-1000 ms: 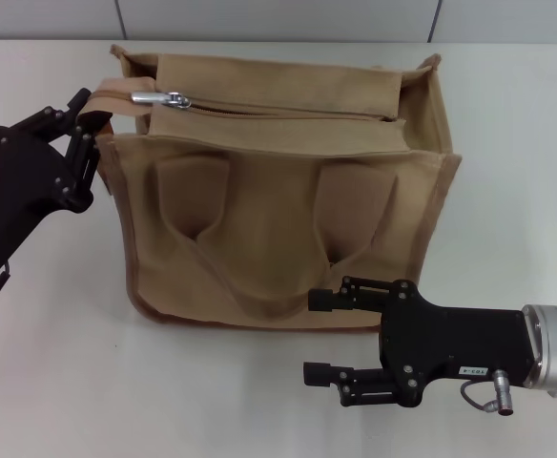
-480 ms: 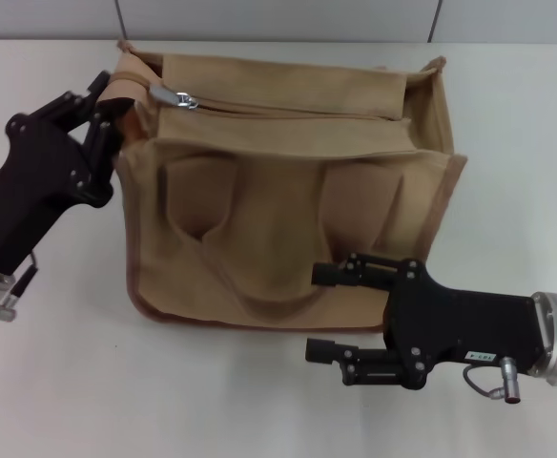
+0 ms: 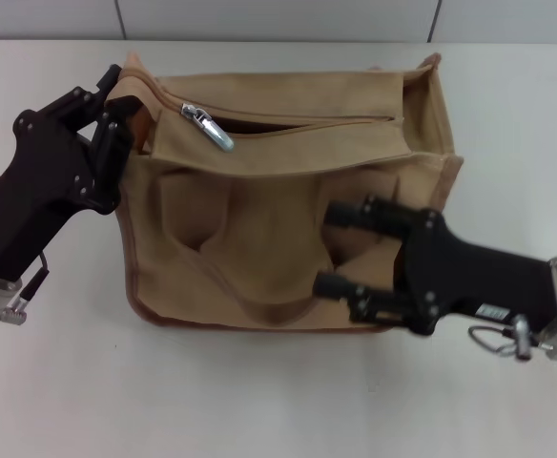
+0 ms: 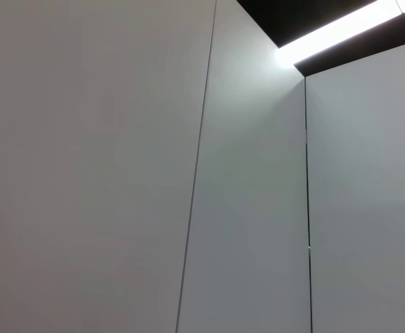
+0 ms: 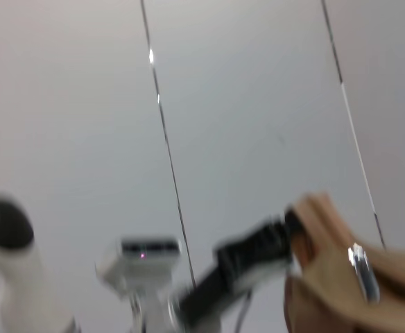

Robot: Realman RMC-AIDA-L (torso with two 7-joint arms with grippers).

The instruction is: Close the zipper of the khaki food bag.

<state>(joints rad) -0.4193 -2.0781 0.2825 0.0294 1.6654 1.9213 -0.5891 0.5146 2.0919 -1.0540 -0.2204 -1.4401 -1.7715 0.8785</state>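
The khaki food bag (image 3: 259,219) stands mid-table, its handles lying against its front face. The zipper (image 3: 307,120) runs along the top and gapes dark. Its silver pull tab (image 3: 209,127) hangs at the left end. My left gripper (image 3: 114,103) is at the bag's top left corner, shut on the tan side strap (image 3: 134,88). My right gripper (image 3: 343,248) is open, with its fingers (image 3: 350,212) over the bag's front face at lower right. The right wrist view shows the bag's corner (image 5: 320,277) and the pull tab (image 5: 363,272). The left wrist view shows only wall and a ceiling light.
The white table (image 3: 59,382) spreads around the bag, with a grey wall along its far edge. In the right wrist view my left arm (image 5: 251,253) and a white robot part (image 5: 143,253) show beyond the bag.
My left gripper has moved right and back, drawing the bag's left corner with it. The pull tab has flopped down. My right gripper has moved up and slightly right onto the bag's front.
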